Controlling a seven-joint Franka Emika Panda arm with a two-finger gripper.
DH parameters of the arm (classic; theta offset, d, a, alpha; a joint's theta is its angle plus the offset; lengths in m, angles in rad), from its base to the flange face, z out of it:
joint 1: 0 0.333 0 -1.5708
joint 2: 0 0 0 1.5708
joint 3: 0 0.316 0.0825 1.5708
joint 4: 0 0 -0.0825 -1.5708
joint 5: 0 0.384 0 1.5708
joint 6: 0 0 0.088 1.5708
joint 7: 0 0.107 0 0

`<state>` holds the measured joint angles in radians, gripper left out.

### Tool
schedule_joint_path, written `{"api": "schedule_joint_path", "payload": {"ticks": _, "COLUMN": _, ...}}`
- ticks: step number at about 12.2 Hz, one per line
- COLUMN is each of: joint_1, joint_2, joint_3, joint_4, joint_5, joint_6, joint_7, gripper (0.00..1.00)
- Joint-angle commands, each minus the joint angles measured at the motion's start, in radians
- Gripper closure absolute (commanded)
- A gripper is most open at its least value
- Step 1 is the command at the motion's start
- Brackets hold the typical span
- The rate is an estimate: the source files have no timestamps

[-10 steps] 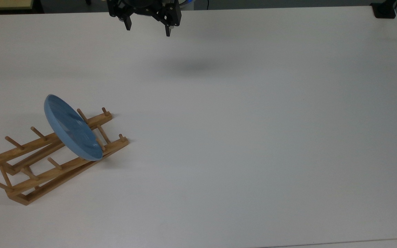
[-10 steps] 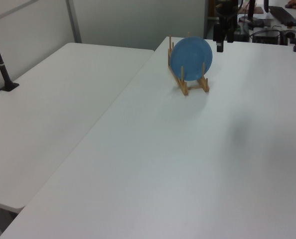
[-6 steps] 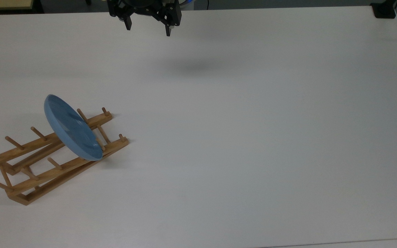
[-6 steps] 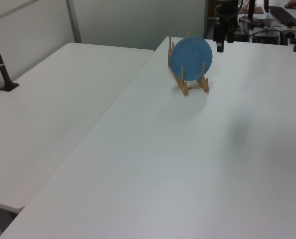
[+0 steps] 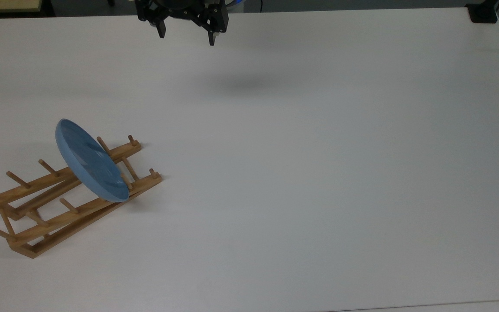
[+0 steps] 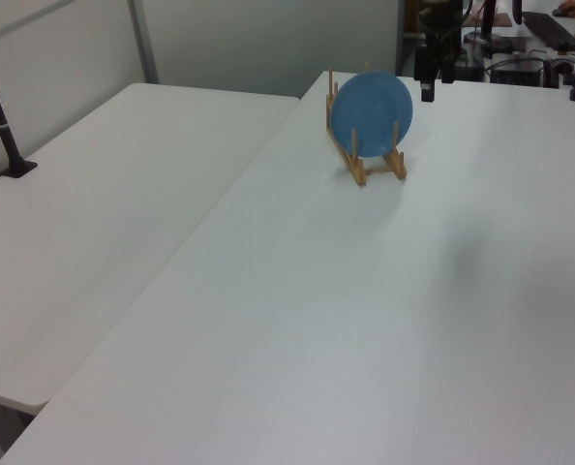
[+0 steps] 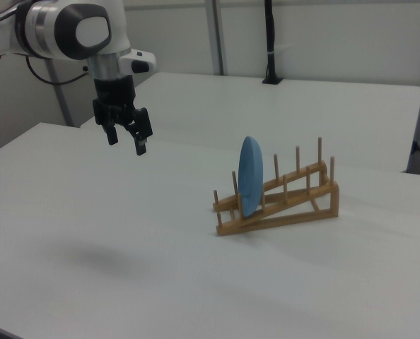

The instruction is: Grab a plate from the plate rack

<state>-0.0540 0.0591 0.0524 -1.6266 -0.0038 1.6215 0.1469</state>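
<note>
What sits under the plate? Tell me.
The plate stands on edge between pegs at the low end of the plate rack, its lower rim on the rails. The contact itself is hidden behind the plate.

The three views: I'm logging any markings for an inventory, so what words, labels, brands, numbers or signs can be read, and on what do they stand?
None can be read.
The plate: plain light blue, no print.
The plate rack: bare wood, no label.
The gripper and the arm above it: black and white surfaces, no legible marking.
The table: plain white.
</note>
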Motion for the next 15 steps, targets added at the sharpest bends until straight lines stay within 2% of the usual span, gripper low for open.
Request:
{"api": "schedule_joint_path", "payload": {"ticks": 1, "joint_1": 0.003, "joint_2": -0.015, "joint_3": 0.000, "joint_4": -0.006, "joint_5": 0.011, "joint_6": -0.018, "joint_7": 0.002, "gripper": 0.00}}
{"api": "schedule_joint_path", "payload": {"ticks": 9, "joint_1": -0.001, "joint_2": -0.009, "joint_3": -0.002, "joint_4": 0.016, "joint_5": -0.044, "joint_6": 0.032, "joint_7": -0.009, "gripper": 0.00}}
{"api": "schedule_joint_path", "payload": {"ticks": 12, "joint_1": -0.003, "joint_2": -0.004, "joint_3": -0.002, "joint_4": 0.022, "joint_5": -0.140, "joint_6": 0.105, "joint_7": -0.020, "gripper": 0.00}}
{"api": "schedule_joint_path", "payload": {"ticks": 15, "joint_1": -0.007, "joint_2": -0.004, "joint_3": -0.008, "joint_4": 0.033, "joint_5": -0.189, "joint_6": 0.187, "joint_7": -0.021, "gripper": 0.00}}
